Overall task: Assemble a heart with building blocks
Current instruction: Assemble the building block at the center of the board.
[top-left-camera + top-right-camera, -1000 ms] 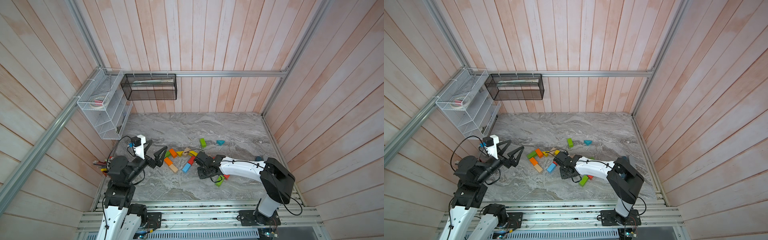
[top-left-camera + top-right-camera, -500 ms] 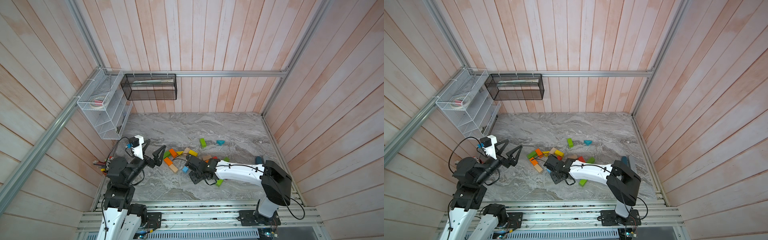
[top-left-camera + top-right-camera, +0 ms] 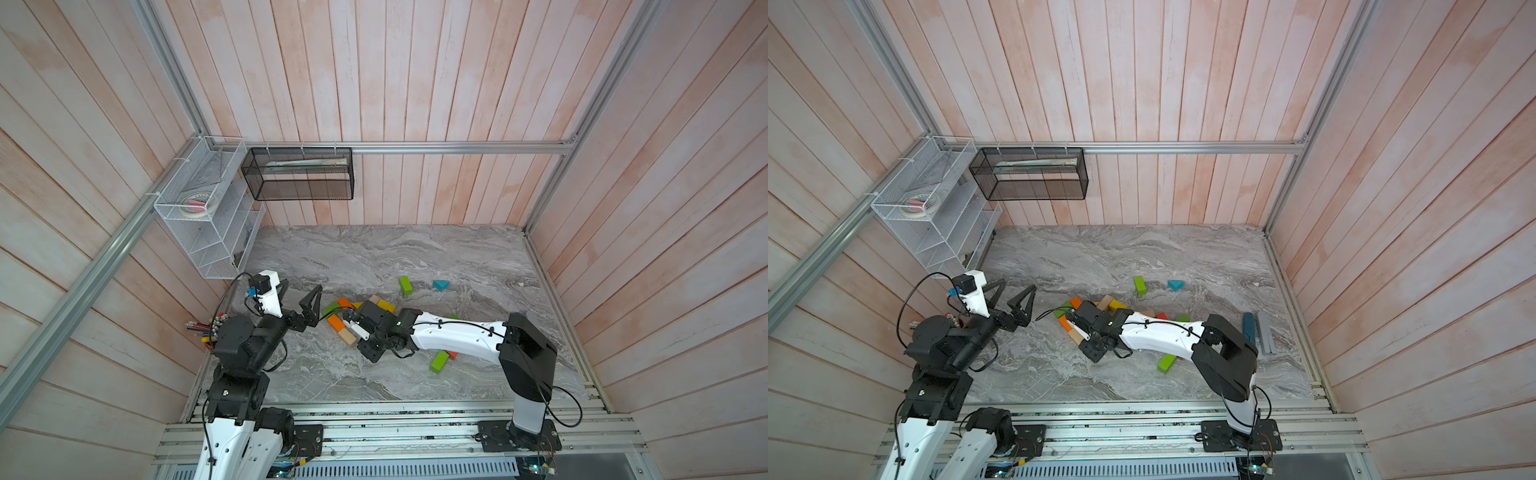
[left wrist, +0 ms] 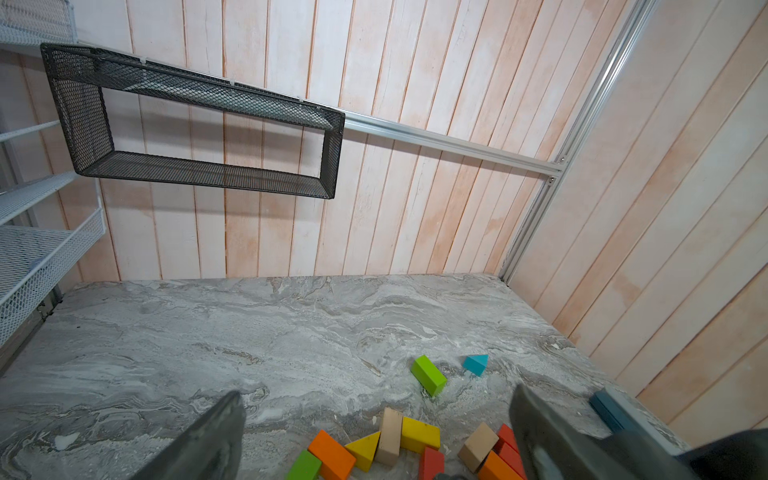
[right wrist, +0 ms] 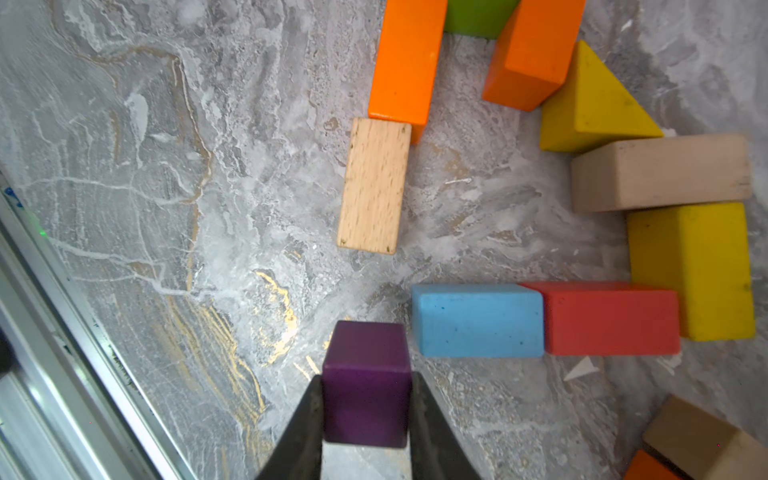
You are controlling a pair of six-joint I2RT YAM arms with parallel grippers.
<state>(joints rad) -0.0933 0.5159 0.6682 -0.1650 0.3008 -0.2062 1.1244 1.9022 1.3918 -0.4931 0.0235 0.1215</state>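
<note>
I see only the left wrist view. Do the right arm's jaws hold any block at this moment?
Observer: Yes, the right jaws are shut on a purple cube.
Operator: Which block is nearest to that cube?
Observer: A light blue brick, lying close beside it.
Operator: Does any block lie outside my picture?
Observer: A green brick lies on the near side of the right arm, away from the main cluster.

The left gripper (image 3: 302, 286) hovers, jaws wide apart; the right arm (image 3: 453, 336) reaches low, right gripper (image 5: 366, 377) clamping a purple cube (image 5: 365, 353).
</note>
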